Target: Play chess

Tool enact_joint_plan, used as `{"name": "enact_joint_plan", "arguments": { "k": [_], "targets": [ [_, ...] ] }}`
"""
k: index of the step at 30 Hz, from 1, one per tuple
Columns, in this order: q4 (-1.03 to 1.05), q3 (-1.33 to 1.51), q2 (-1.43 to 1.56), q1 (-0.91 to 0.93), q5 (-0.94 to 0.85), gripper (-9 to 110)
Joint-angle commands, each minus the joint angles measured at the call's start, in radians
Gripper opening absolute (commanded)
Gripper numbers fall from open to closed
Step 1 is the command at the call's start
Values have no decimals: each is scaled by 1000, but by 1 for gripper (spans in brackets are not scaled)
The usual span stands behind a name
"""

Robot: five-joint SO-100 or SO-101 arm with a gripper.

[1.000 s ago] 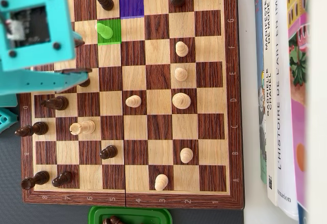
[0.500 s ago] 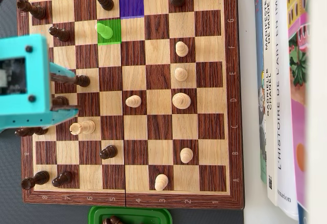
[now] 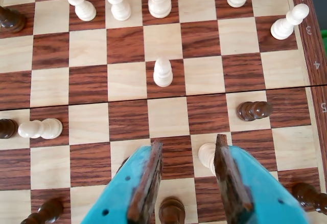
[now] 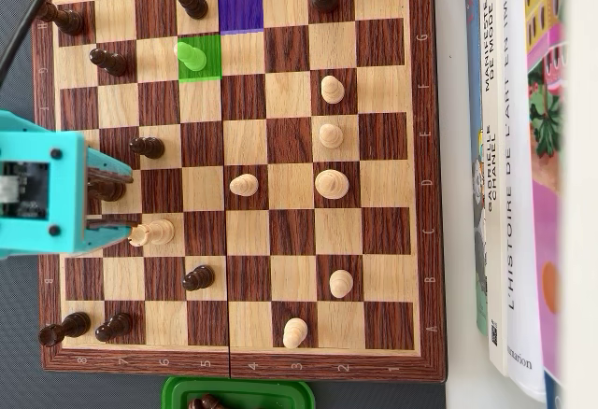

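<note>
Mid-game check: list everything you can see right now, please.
Wooden chessboard: one, brown and tan, centre.
Light wooden chess pieces: seven, cream, mostly the right half in the overhead view.
Green-tinted chess piece: one, on a green-marked square, upper left.
Purple-marked square: one, top row.
Dark wooden chess pieces: at least nine, brown, left side and top.
Green plastic tray: one, below the board.
Books: several, right edge.
Black cable: one, top left.
Teal two-finger gripper: one, open, left edge.

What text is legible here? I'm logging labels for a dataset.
"L'HISTOIRE DE L'ART EN IMAGES", partly cut off: white book spine, overhead view.
Letters "A" to "H", digits "1" to "8": chessboard border.
"2", "3", "4": same border, wrist view.
Neighbouring book spine: too blurred to read.
</note>
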Motion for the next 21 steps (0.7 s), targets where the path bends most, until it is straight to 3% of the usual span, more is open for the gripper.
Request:
{"name": "enact_joint_plan", "arguments": {
  "k": [1, 21],
  "targets": [
    [-71, 48, 64, 8, -3, 16],
    [-465, 307, 285, 3, -26, 16]
  ]
}}
